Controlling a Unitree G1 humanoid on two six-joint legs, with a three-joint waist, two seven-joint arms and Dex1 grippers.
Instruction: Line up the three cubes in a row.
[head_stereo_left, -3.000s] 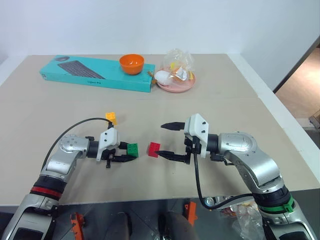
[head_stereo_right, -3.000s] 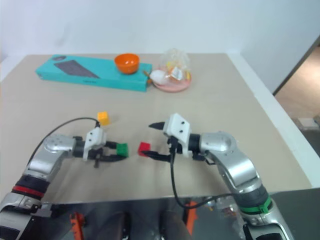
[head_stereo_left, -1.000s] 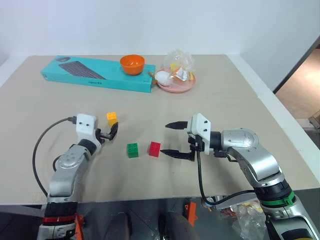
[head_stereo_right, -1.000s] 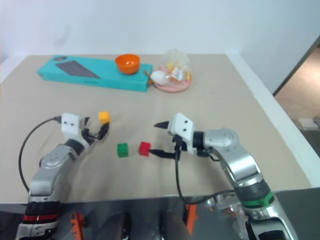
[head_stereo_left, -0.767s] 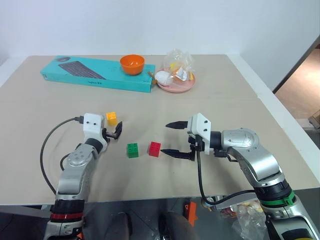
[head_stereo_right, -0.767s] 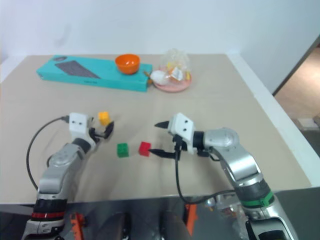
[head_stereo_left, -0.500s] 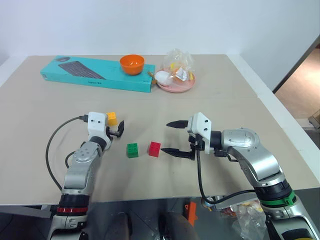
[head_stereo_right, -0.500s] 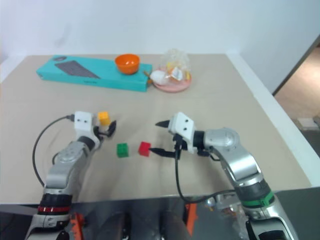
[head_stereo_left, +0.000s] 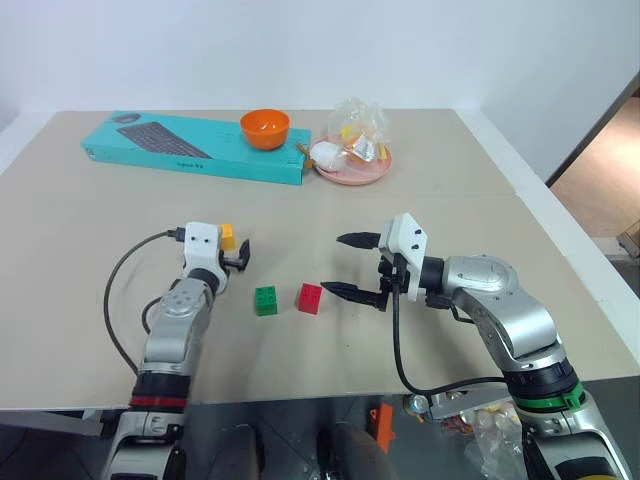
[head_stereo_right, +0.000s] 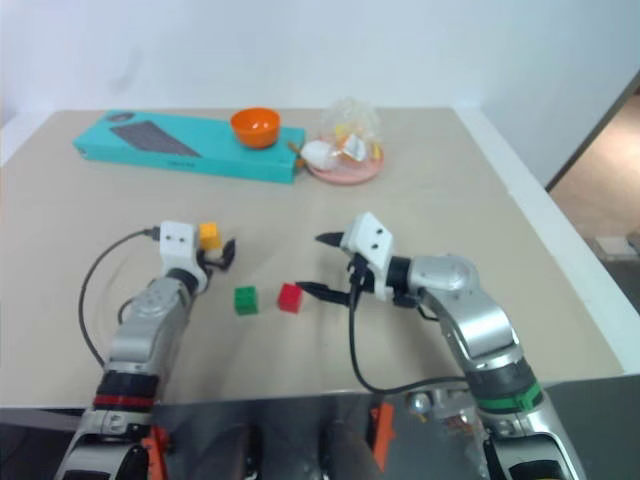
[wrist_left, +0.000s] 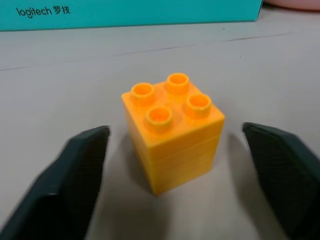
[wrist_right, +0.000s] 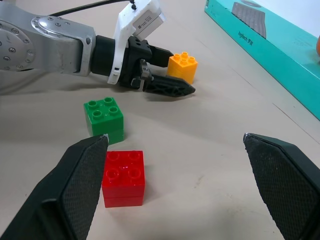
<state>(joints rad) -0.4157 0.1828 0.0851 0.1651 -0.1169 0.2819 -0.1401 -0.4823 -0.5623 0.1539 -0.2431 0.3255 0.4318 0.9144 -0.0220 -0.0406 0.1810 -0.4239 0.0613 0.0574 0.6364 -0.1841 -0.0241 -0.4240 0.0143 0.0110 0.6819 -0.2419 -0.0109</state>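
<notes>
The yellow cube (head_stereo_left: 227, 236) stands on the table, straddled by my left gripper (head_stereo_left: 233, 249). In the left wrist view the yellow cube (wrist_left: 172, 131) sits between the two open fingers (wrist_left: 82, 165), with a gap on each side. Nearer the table's front, the green cube (head_stereo_left: 265, 300) and the red cube (head_stereo_left: 309, 298) rest side by side, a small gap between them. My right gripper (head_stereo_left: 332, 264) hovers open just right of the red cube, holding nothing. In the right wrist view the green cube (wrist_right: 104, 118) and the red cube (wrist_right: 123, 177) lie ahead.
A teal keyboard box (head_stereo_left: 195, 147) lies along the back of the table with an orange bowl (head_stereo_left: 264, 127) on it. A pink plate (head_stereo_left: 352, 168) with bagged items sits to its right. The table's right edge (head_stereo_left: 560, 240) is close to my right arm.
My left gripper let go of the green cube beside the red one, then swung forward until its fingers flank the yellow cube. My right gripper tilted up slightly, otherwise staying put.
</notes>
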